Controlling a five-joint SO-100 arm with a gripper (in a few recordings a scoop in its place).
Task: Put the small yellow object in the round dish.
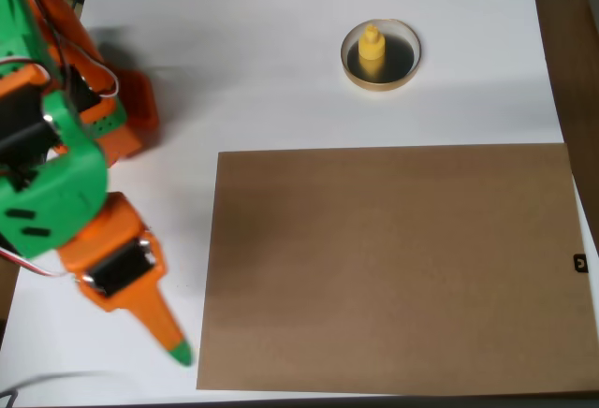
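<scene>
- In the overhead view my gripper [173, 341] is down at about eight o'clock, near the bottom left; it is orange with a green tip; it points down toward five o'clock
- I can see just one pointed shape there; I cannot tell how wide my fingers are, and I see nothing held at the tip
- The tip sits over the white table [271, 62], just beside the lower left corner of the brown board [393, 268]; I cannot tell if it touches the table
- My arm [47, 165] is green and orange; it fills the left side, from ten o'clock down to my gripper
- The small yellow object [372, 50] is up at about one o'clock; it is inside the round dish [381, 54]; it stands up straight on the dark shiny inside, a bit left of the middle, with its knob on top
- The dish has a pale tan rim; it sits on the white table, just above the top edge of the brown board, not touching it
- The dish and my gripper are well apart
</scene>
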